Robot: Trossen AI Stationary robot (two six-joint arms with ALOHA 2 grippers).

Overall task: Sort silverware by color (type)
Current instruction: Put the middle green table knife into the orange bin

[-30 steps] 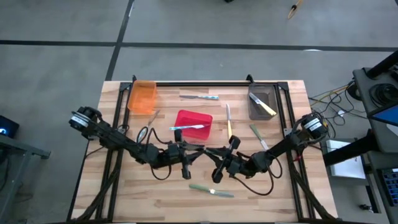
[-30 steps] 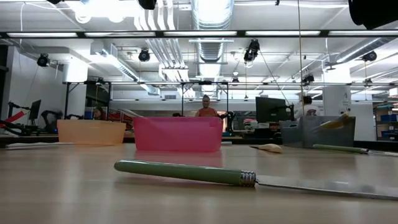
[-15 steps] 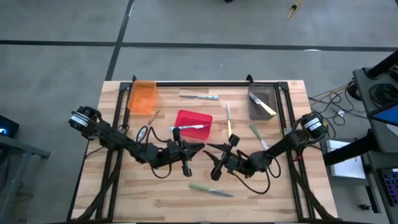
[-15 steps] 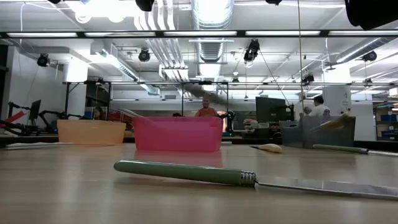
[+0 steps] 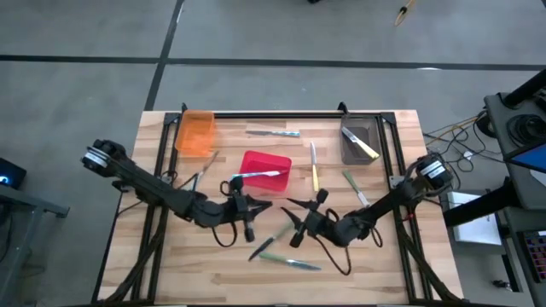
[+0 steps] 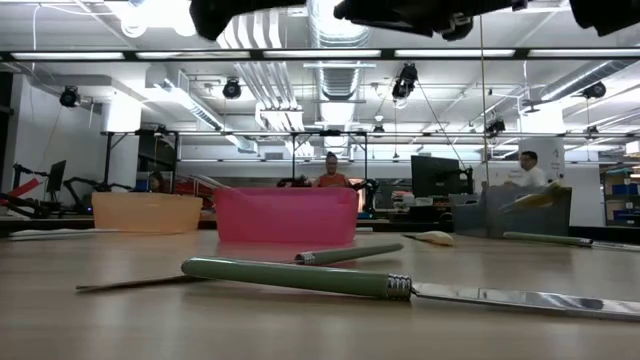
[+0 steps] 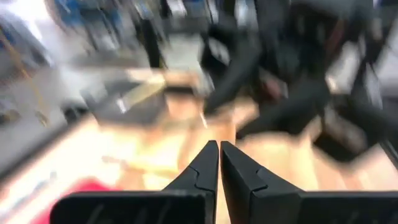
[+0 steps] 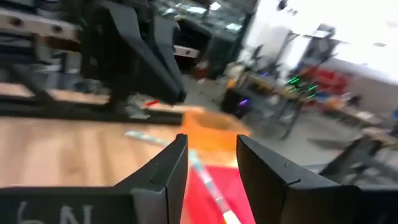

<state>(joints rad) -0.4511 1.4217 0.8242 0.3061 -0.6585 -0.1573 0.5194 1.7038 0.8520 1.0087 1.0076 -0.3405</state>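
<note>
Silverware, slim utensils with silver metal ends and pastel plastic handles, is scattered over the wooden slat desk (image 5: 171,273). Landmark: the red plastic bin (image 5: 266,162) mid-desk.

- Light-blue-handled piece (image 5: 260,174) lies across the red bin's left rim.
- Another blue-handled one (image 5: 275,132) sits behind the red bin, near the desk's back rail.
- Yellow-handled utensil (image 5: 314,169) just right of the red bin, lying front to back.
- Green-handled utensil (image 5: 352,187) further right of it.
- Green-handled knife (image 5: 288,260) in front of the red bin, near the desk's front edge; second green-handled piece (image 5: 266,244) angled just behind it. In the low view they overlap; touching or not, can't tell.
- Orange translucent bin (image 5: 195,131) back-left of the red bin; grey bin (image 5: 358,141) back-right, holding a yellow-handled piece (image 5: 364,147).

Left gripper (image 7: 219,163): fingers clenched together, nothing between them. Hovers in front of the red bin, slightly left. Right gripper (image 8: 210,163): fingers spread, nothing between them. Front-right of the red bin, close to the left one.

Handling guess: light, rigid, thin, lying flat on the wood, so the fingers must come right down to the surface. Metal ends look slick; the plastic handle is thicker and likely grippier, so pinch across the handle near its middle. A tip grab would probably pivot or skid.
</note>
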